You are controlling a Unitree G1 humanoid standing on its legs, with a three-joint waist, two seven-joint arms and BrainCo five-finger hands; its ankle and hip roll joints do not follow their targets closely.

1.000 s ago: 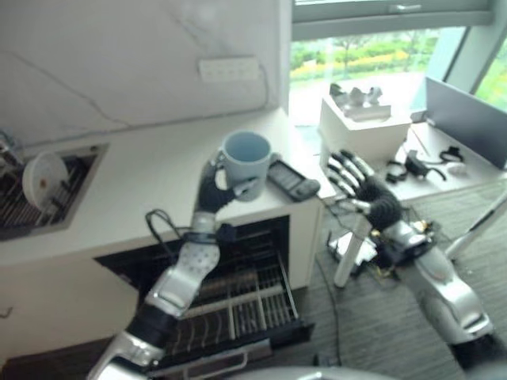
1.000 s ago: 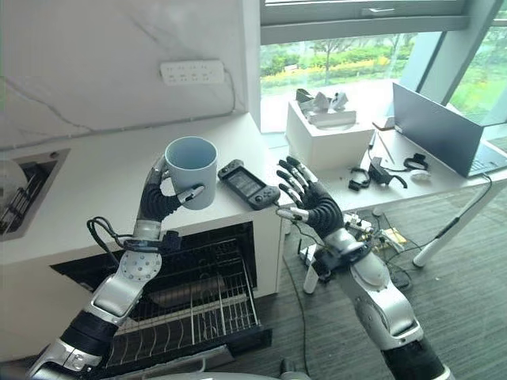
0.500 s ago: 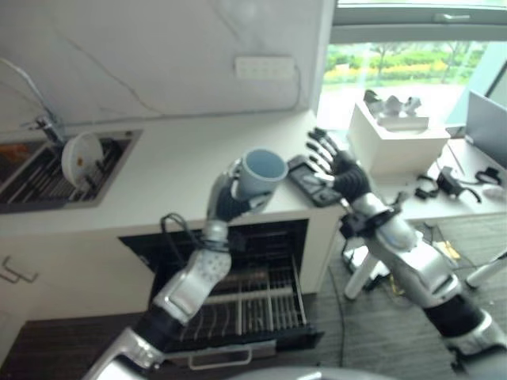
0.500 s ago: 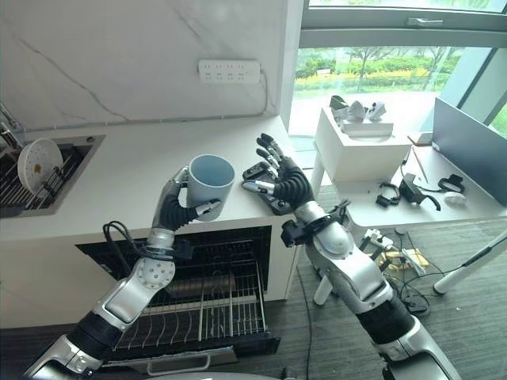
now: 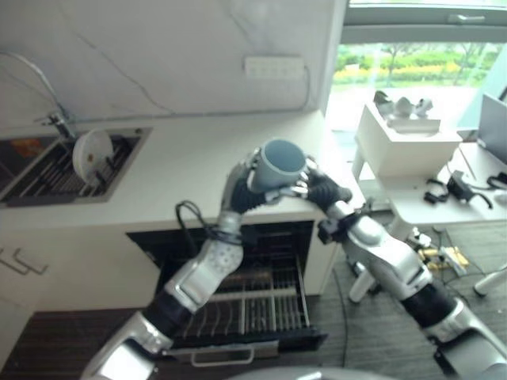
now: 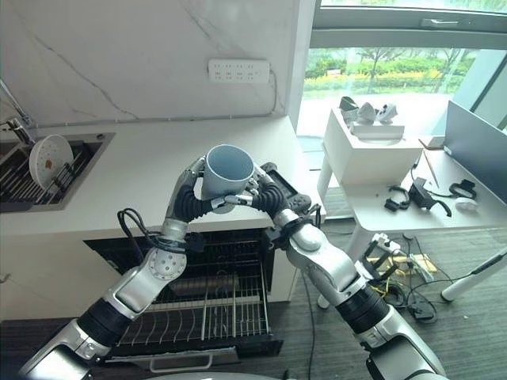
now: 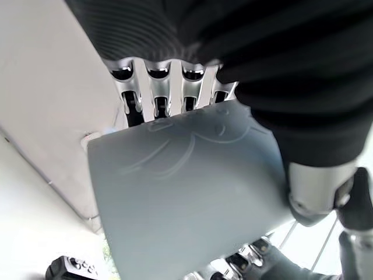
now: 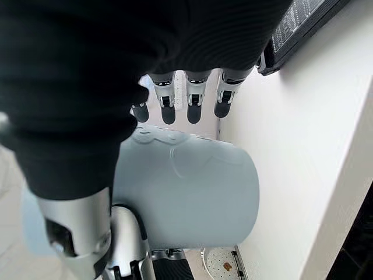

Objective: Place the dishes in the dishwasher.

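Both arms reach up and meet over the near edge of the white counter (image 6: 119, 174), above the pulled-out dishwasher rack (image 6: 214, 313). The left hand (image 6: 190, 198) has its fingers and thumb curled round a pale blue mug (image 6: 228, 168), held upright with its open mouth tipped slightly toward the camera. The right hand (image 6: 265, 196) comes in from the right and lies against the mug's right side, its fingers still open. In the left wrist view the mug (image 7: 186, 192) sits against the palm with silver fingers (image 7: 157, 102) wrapped behind it, and dark fingertips of the other hand (image 7: 239, 262) show at its far edge. In the right wrist view the mug (image 8: 186, 192) lies under the hand's fingers (image 8: 192, 96), which stand out straight and open; how firmly they press is hard to make out. The mug's handle cannot be made out in any view. A dark handheld device (image 6: 287, 190) lies on the counter just right of the hands, partly hidden behind the right hand. Far left, a white plate (image 6: 47, 158) stands on edge in the sink rack (image 6: 20, 178). A white box (image 6: 368, 150) stands on the desk to the right.
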